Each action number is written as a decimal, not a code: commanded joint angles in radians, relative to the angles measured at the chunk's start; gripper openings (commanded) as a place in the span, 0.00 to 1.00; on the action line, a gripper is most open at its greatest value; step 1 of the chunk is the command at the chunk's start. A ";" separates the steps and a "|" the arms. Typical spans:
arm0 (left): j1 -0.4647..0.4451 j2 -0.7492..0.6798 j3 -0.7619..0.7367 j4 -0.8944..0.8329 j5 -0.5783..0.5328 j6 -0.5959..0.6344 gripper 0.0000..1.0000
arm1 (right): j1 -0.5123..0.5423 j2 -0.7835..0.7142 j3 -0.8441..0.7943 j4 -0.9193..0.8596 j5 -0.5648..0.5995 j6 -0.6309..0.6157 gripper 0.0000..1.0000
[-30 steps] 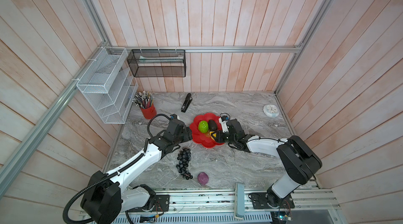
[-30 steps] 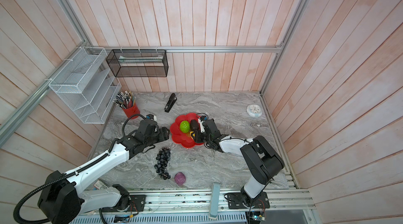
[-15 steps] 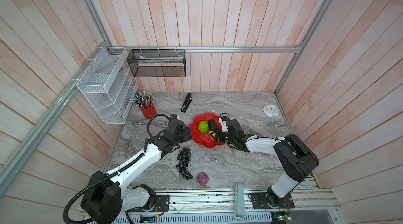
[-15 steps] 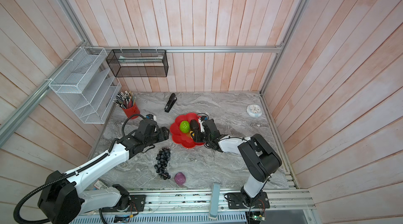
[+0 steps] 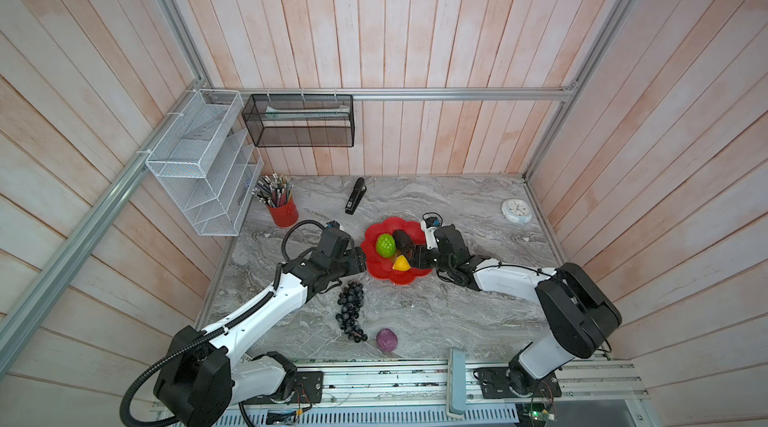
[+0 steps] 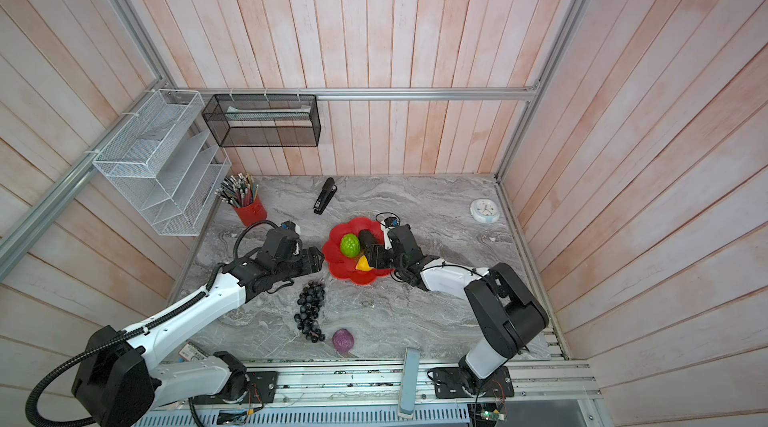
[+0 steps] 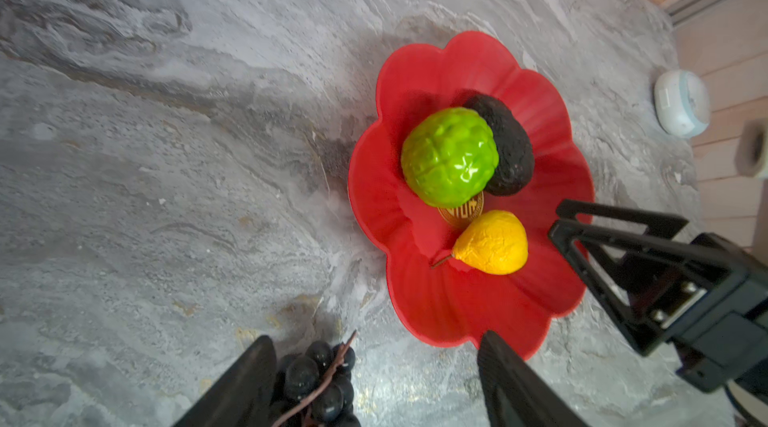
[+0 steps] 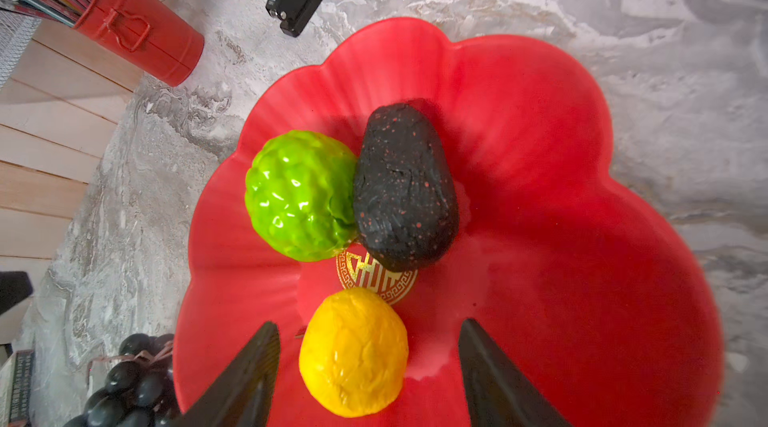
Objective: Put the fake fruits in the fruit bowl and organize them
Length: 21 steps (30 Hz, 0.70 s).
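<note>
The red fruit bowl (image 5: 390,275) (image 8: 540,154) holds three fake fruits: a bumpy green fruit (image 5: 385,245) (image 8: 299,196), a dark avocado (image 5: 402,238) (image 8: 405,188) and a yellow fruit (image 5: 401,264) (image 8: 353,352). My right gripper (image 5: 415,258) (image 8: 369,323) is open over the bowl, with a gap on each side of the yellow fruit. My left gripper (image 5: 360,260) (image 7: 376,337) hangs open at the bowl's left rim, empty. The grape bunch (image 5: 350,314) (image 7: 320,375) lies on the table beside one of its fingers. A purple fruit (image 5: 386,339) sits near the front edge.
A black stapler (image 5: 354,196) and a red pencil cup (image 5: 283,213) stand behind the bowl. A white clock (image 5: 516,211) lies at the back right. Wire racks (image 5: 199,163) hang on the left wall, and wooden walls close in three sides.
My right gripper's jaws have spread apart off the yellow fruit, which now rests in the bowl. The left arm has not moved.
</note>
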 commanded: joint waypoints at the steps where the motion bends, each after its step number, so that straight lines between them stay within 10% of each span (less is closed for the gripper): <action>1: -0.005 -0.018 0.039 -0.084 0.134 0.036 0.78 | -0.003 -0.052 0.021 -0.064 0.028 -0.058 0.69; 12: -0.317 0.025 0.055 -0.250 0.259 0.049 0.79 | -0.006 -0.142 -0.018 -0.057 0.062 -0.090 0.68; 21: -0.527 0.111 0.056 -0.329 0.132 -0.076 0.86 | -0.008 -0.141 -0.065 0.015 0.043 -0.071 0.72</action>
